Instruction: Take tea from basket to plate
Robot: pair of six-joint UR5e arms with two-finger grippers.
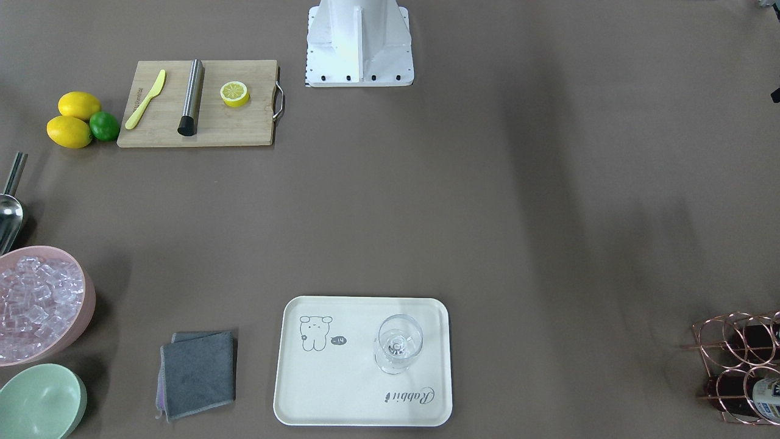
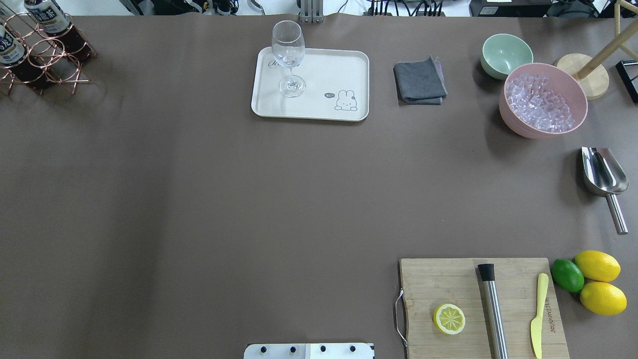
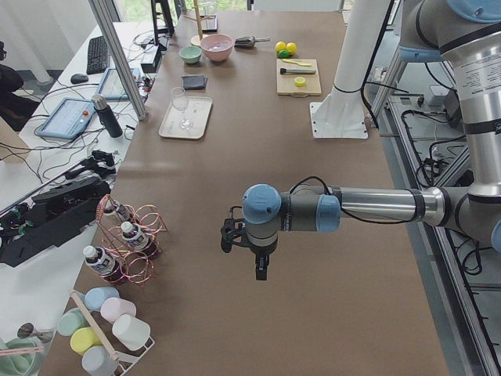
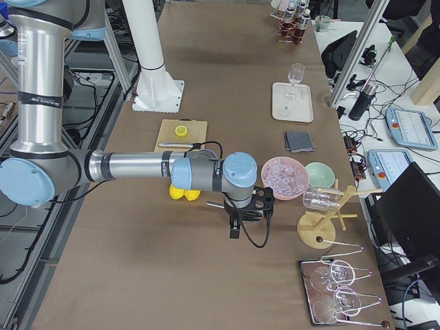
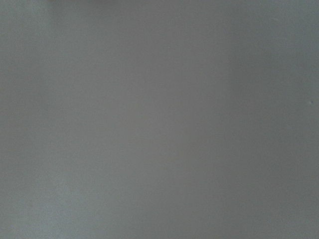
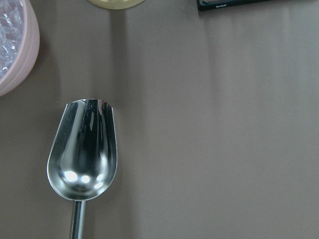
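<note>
Tea (image 2: pixel 51 18) in basket (image 2: pixel 44 61), reach not begun
Left fingers (image 3: pixel 261 271) (cannot tell how wide) must reach the basket, well apart from the plate (image 2: pixel 319 105)

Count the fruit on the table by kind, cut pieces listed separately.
Whole lemons: 2
Lime: 1
Lemon half, on the cutting board: 1
Total: 4
</note>
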